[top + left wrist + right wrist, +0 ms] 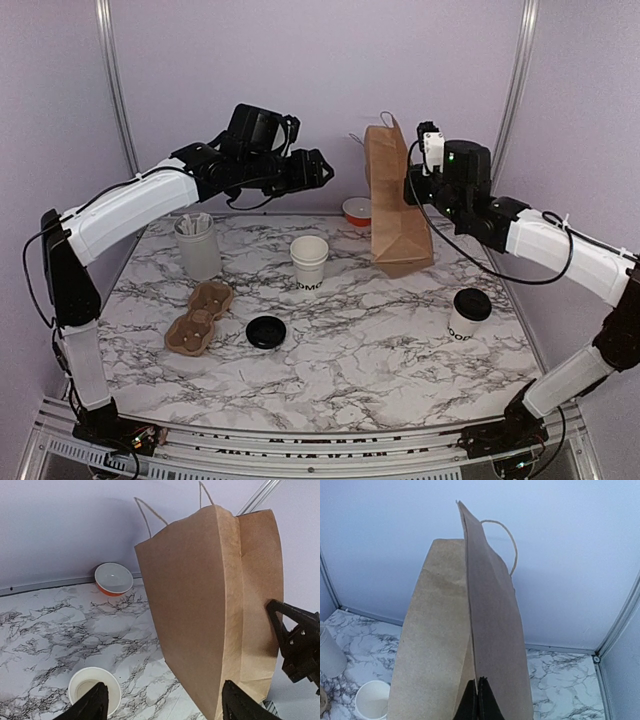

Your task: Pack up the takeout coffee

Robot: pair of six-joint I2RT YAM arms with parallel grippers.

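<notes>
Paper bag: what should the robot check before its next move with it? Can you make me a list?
1. Paper bag stands upright: ok.
2. Right pincer shut on the bag's side edge: ok.
3. Bag mouth open enough for a cup: ok, its sides stand apart.
4. Left pincer open and empty, up beside the bag: ok.
5. Takeout coffee upright on the table, lid on: ok.
6. Nothing inside the bag: cannot tell.

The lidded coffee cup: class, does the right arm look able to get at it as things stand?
Probably not yet: the right gripper is shut on the paper bag; the lidded cup itself stands unblocked.
</notes>
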